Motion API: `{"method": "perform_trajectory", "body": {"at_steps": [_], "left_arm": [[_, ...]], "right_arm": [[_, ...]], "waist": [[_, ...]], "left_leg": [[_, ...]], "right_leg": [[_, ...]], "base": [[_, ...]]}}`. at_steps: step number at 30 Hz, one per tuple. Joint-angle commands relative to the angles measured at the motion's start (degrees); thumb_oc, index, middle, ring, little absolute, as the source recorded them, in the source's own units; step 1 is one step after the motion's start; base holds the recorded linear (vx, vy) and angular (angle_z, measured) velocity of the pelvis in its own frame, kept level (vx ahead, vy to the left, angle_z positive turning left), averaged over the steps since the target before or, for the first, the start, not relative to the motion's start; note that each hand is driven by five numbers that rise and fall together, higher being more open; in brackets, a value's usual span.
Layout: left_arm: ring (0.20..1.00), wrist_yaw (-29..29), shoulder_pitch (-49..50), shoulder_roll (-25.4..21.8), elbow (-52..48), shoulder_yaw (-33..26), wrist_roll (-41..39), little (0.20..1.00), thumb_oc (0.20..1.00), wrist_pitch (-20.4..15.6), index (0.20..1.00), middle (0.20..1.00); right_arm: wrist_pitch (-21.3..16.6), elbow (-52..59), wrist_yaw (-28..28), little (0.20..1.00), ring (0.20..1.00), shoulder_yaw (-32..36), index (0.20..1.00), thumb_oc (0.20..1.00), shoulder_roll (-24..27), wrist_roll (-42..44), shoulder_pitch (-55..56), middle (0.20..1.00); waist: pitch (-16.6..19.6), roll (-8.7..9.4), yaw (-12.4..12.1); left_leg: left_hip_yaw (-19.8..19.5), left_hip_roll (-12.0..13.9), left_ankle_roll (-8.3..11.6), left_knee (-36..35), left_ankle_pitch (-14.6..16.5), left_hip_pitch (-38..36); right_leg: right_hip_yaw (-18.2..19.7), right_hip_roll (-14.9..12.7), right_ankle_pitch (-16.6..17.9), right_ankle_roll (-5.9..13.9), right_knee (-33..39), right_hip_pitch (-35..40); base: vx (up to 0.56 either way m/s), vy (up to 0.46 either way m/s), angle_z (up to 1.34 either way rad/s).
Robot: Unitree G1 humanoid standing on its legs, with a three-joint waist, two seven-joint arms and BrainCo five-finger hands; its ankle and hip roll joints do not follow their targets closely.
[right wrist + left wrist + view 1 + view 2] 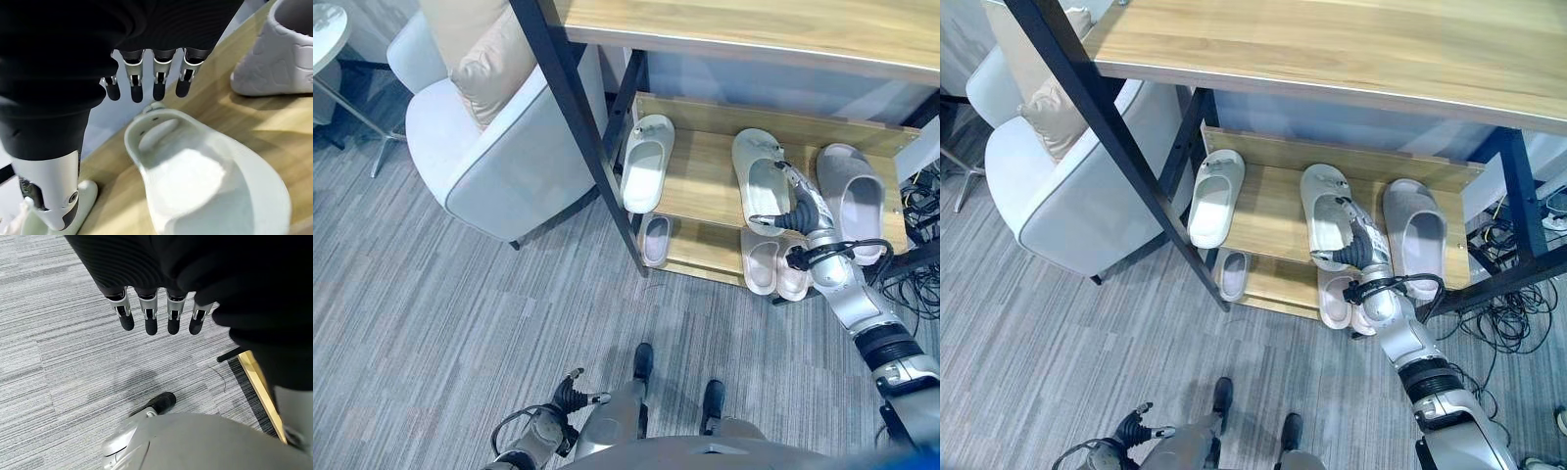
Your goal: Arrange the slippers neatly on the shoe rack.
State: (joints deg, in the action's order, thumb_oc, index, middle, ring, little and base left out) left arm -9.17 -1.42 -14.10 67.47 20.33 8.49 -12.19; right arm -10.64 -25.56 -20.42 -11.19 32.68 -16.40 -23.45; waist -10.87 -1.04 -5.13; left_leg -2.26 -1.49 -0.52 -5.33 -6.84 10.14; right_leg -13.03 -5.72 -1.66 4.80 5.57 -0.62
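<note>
The shoe rack stands under a wooden table, tucked between its black legs, with a pale armchair and a beige cushion off to its left. On the rack's upper shelf lie three slippers: a white slipper at the left end, its heel hanging over the front edge, a cream slipper near the middle, and a grey slipper at the right, just beside the cream one. On the lower shelf a small slipper sits at the left, and a pale pair lies side by side beneath the cream one. The right hand reaches in from the lower right and hovers over the cream slipper, its fingers straight and loose, with nothing in them; from the wrist the dark tips point just past the slipper's toe end, and I cannot tell whether they touch it. The grey slipper shows at the edge of that wrist view, a little apart on the same wooden board. The left hand hangs low beside the body, well away from the rack, over the grey striped carpet; its fingers hang straight and relaxed, holding nothing. A tangle of cables lies on the floor to the right of the rack.
</note>
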Motion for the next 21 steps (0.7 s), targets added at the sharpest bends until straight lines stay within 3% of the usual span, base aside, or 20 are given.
{"method": "perform_trajectory", "body": {"at_steps": [1, 9, 13, 21], "left_arm": [[1.000, -1.3, -1.7, 0.5, 3.2, 3.2, 0.5, 1.000, 1.000, -0.6, 1.000, 1.000], [1.000, -2.0, -2.3, 0.4, 2.4, 4.5, -0.2, 1.000, 1.000, -0.8, 1.000, 1.000], [1.000, -2.0, -2.5, 0.4, 2.1, 5.1, -0.8, 1.000, 1.000, -0.8, 1.000, 1.000], [1.000, -2.4, -3.6, 0.1, 1.7, 5.9, -1.8, 1.000, 1.000, -1.4, 1.000, 1.000]], "right_arm": [[-0.7, 1.2, -5.4, 1.000, 1.000, 2.8, 1.000, 1.000, 2.9, 1.7, -2.7, 1.000], [-0.9, -5.2, -8.6, 1.000, 1.000, 6.2, 1.000, 1.000, 3.5, 8.0, -5.9, 1.000], [-1.4, -8.5, -7.1, 1.000, 1.000, 4.3, 1.000, 1.000, 4.9, 11.3, -8.8, 1.000], [-0.2, -14.1, -7.0, 1.000, 1.000, -1.3, 1.000, 1.000, 8.1, 8.7, -15.9, 1.000]], "waist": [[1.5, 1.12, -1.2], [0.8, 1.02, -2.0], [0.5, 1.14, -2.7], [-0.2, 1.50, -4.0]], "left_leg": [[-3.9, 2.8, 4.07, 0.3, 4.4, -0.5], [-4.8, 2.4, 4.34, 0.3, 4.0, 0.9], [-5.1, 2.3, 4.54, 0.3, 3.7, 2.0], [-5.4, 2.1, 5.03, 0.3, 3.1, 4.4]], "right_leg": [[-1.0, -4.7, 1.2, 4.31, -1.0, 0.5], [-1.8, -4.8, 1.3, 4.39, -0.9, -0.3], [-2.1, -4.8, 1.6, 4.52, -0.7, -1.1], [-2.4, -4.7, 2.1, 4.80, -0.6, -3.3]], "base": [[0.00, 0.000, 0.00], [0.00, -0.003, 0.03], [0.00, 0.002, 0.09], [0.00, 0.003, 0.02]]}}
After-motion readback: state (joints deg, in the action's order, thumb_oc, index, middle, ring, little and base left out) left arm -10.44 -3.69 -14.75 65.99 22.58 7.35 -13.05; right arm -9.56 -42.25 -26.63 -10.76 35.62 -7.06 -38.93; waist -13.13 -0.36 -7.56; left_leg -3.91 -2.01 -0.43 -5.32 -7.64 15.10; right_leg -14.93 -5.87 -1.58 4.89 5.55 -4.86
